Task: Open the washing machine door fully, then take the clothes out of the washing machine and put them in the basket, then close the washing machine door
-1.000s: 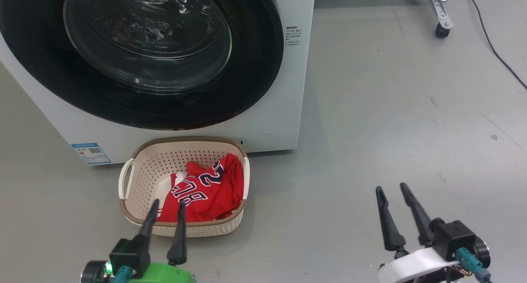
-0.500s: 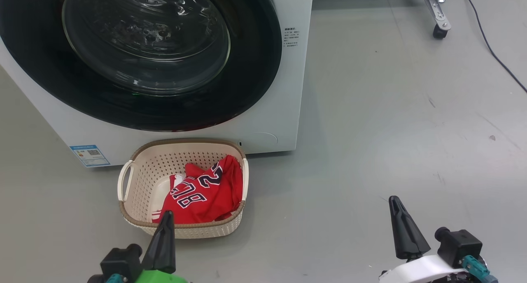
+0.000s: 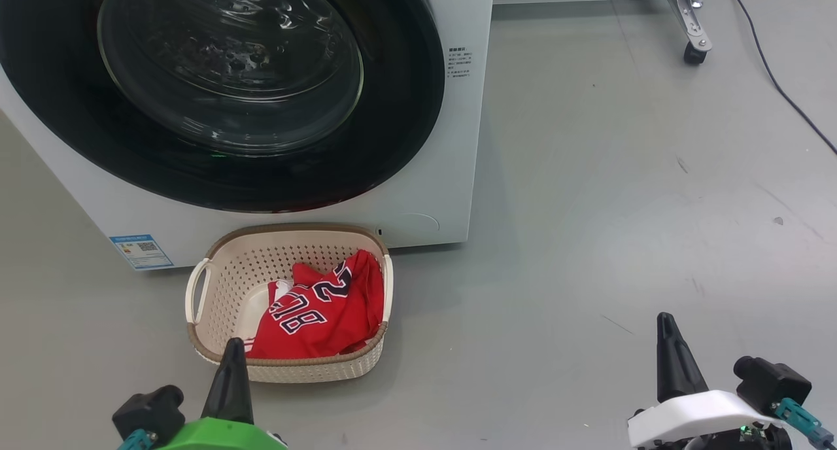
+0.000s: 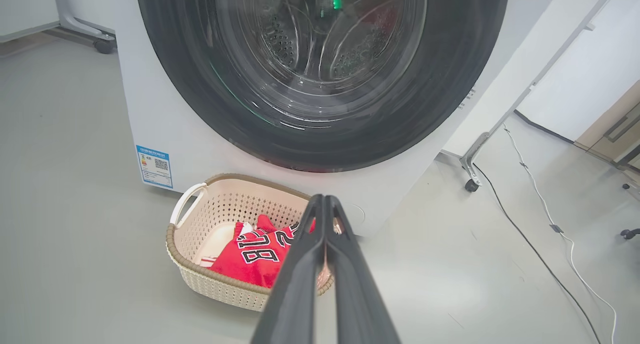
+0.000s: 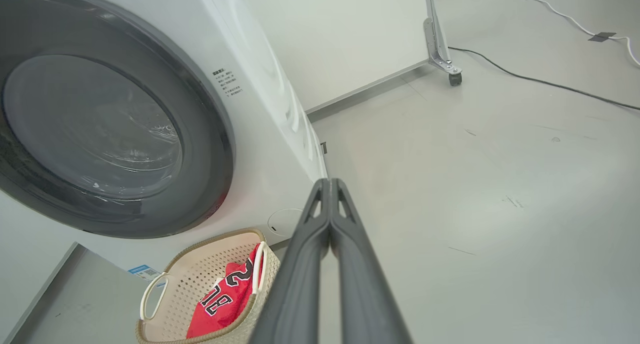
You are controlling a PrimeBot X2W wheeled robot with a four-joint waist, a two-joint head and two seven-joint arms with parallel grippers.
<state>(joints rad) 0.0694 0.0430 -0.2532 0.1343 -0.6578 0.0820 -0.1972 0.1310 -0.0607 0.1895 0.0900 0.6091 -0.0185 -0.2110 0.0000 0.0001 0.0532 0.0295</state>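
The door looks closed and the clothes sit in the basket, so the job seems finished. The left gripper and right gripper are clenched and empty; I'd say only parking remains.

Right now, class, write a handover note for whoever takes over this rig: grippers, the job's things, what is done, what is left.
Left gripper: fingers shut, empty, low in front of the basket.
Right gripper: fingers shut, empty, above bare floor.
Clothes: in the basket, which stands on the floor just before the washing machine.
Washing machine door: shut flush.
Done: clothes out, door closed.
Left: seemingly nothing.
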